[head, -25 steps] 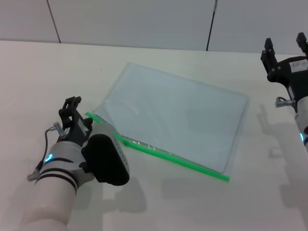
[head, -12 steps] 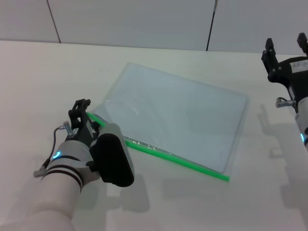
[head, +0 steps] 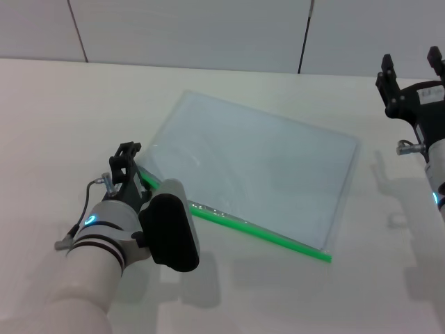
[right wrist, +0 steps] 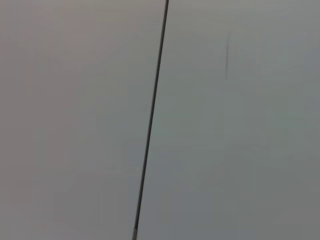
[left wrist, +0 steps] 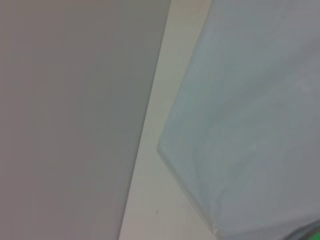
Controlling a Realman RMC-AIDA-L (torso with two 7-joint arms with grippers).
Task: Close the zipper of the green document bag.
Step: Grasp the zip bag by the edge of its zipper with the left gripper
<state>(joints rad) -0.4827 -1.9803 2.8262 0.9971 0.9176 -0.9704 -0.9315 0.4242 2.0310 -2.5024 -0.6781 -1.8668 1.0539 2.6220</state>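
Observation:
The green document bag [head: 257, 167] lies flat on the white table, a pale translucent pouch turned at an angle. Its zipper [head: 264, 233] is the bright green strip along the near long edge. My left gripper [head: 130, 154] sits low over the left end of that strip and covers the corner there, so the slider tab is hidden. In the left wrist view the bag [left wrist: 250, 125] fills the right side, with a sliver of the green zipper [left wrist: 312, 234] at the corner. My right gripper [head: 410, 66] hangs open, parked at the far right, well clear of the bag.
The white table [head: 83, 97] runs back to a grey panelled wall [head: 208, 28] with dark seams. The right wrist view holds only that wall and one seam [right wrist: 150, 125].
My left gripper has slid to the right along the near edge, onto the left end of the green strip. The bag and the right arm have stayed put.

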